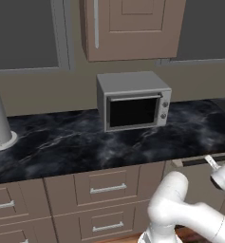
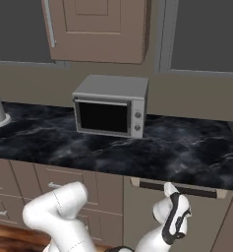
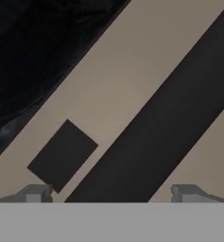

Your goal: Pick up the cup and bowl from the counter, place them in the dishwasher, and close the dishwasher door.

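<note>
A: Where's the arm?

B: Folded low. From the left base camera its white elbow (image 1: 168, 199) humps up at the lower right, and the forearm runs off to the right edge.

A: And from the other side?

B: The elbow sits at lower left, and the wrist (image 2: 173, 219) rises at lower right, with a dark band round it, pointing up and forward.

A: The tool?

B: The tool (image 3: 111, 193) has its two grey fingertips (image 3: 35, 193) set far apart, wide, with nothing between them.
</note>
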Motion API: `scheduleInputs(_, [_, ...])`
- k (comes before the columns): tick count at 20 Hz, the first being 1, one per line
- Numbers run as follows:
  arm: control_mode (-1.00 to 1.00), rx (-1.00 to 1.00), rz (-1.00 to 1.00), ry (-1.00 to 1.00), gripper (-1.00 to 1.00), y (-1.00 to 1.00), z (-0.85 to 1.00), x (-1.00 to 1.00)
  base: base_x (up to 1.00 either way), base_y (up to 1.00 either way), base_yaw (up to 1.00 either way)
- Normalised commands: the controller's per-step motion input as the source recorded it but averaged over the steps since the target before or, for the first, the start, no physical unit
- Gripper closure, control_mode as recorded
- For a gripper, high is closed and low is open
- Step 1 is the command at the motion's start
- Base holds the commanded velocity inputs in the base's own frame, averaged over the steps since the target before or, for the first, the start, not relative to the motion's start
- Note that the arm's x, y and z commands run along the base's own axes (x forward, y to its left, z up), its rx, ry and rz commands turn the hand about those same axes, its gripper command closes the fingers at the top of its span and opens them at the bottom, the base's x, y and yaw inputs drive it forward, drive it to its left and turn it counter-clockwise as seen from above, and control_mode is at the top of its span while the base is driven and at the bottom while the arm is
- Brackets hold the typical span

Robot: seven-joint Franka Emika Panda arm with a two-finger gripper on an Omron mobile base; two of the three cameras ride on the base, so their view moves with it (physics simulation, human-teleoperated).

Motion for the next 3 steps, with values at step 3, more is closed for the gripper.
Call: scheduleInputs(3, [-1.00,0.00,-0.01,0.01,-1.00,0.00,-0.49,0.88,0.00,0.00,0.00])
